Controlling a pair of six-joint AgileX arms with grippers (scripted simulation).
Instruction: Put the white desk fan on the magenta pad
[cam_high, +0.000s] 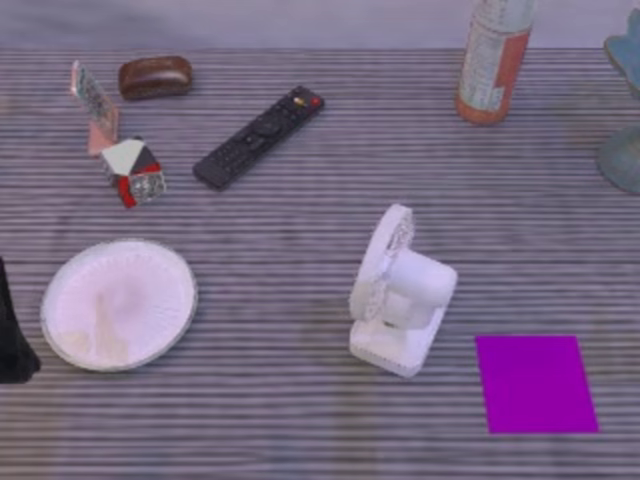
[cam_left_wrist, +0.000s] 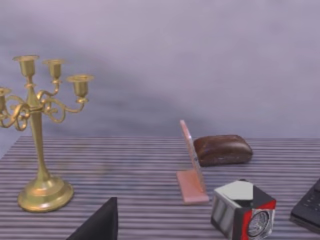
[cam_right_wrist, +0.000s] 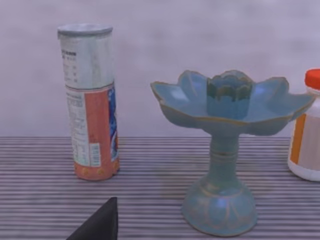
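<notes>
The white desk fan (cam_high: 400, 292) stands upright on its base a little right of the table's middle, its round grille turned toward the left. The magenta pad (cam_high: 536, 383) lies flat to the fan's right, near the front edge, a short gap away and with nothing on it. My left gripper (cam_high: 12, 345) is parked at the table's left edge beside a plate. My right gripper is out of the top view. Only a dark corner of the right gripper (cam_right_wrist: 100, 225) shows in the right wrist view. Neither wrist view shows the fan or the pad.
A white plate (cam_high: 118, 304) lies front left. Behind it are a patterned cube (cam_high: 133, 171), a pink stand (cam_high: 93, 110), a brown loaf (cam_high: 155, 76) and a black remote (cam_high: 258, 137). A tall can (cam_high: 493, 60) and a blue lotus stand (cam_high: 625, 150) stand back right.
</notes>
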